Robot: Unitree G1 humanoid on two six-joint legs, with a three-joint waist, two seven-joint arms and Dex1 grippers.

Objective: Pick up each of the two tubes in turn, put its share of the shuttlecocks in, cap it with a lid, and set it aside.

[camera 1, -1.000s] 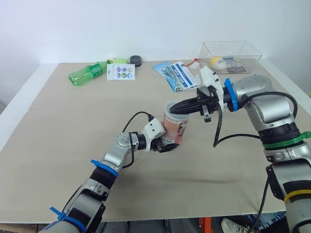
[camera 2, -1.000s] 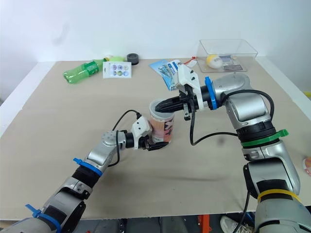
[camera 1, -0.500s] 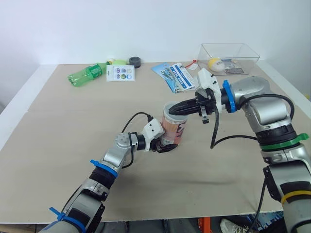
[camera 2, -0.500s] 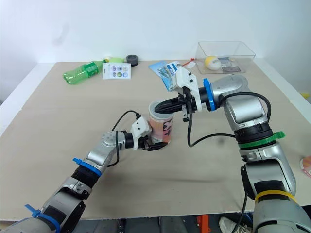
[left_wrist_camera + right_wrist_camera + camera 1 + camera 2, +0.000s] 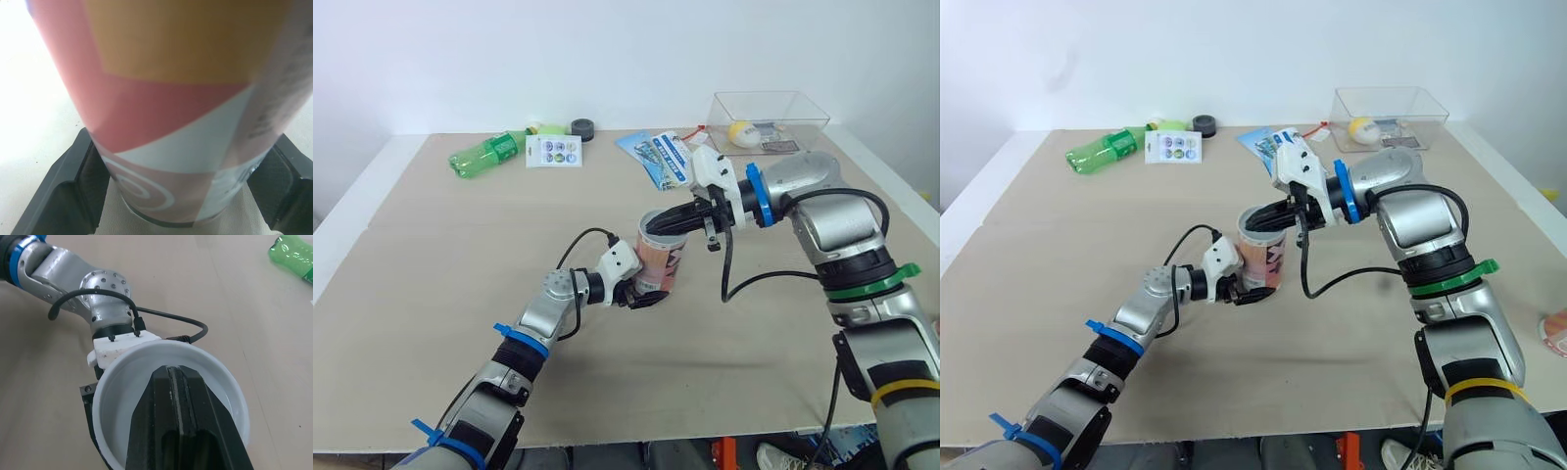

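Note:
A short tube [image 5: 661, 262] with a pink and orange print stands upright on the table, its top closed by a white lid [image 5: 112, 377]. My left gripper [image 5: 641, 291] is shut on its lower part, one black finger [image 5: 63, 191] on each side of the tube [image 5: 186, 98]. My right gripper [image 5: 656, 227] reaches in from the right, and its two fingers lie pressed together at the tube's lid [image 5: 173, 374]. I see nothing between them. Part of the lid is hidden by these fingers.
Along the far edge lie a green bottle [image 5: 489, 153], a sticker card [image 5: 554, 150], a black roll [image 5: 581, 126] and a blue leaflet [image 5: 658, 155]. A clear box [image 5: 766, 116] with a yellow ball [image 5: 745, 133] stands at the far right.
My right wrist has moved left, closer to the tube, with its shut fingers reaching a little farther over the lid. The left gripper and the tube have stayed in place.

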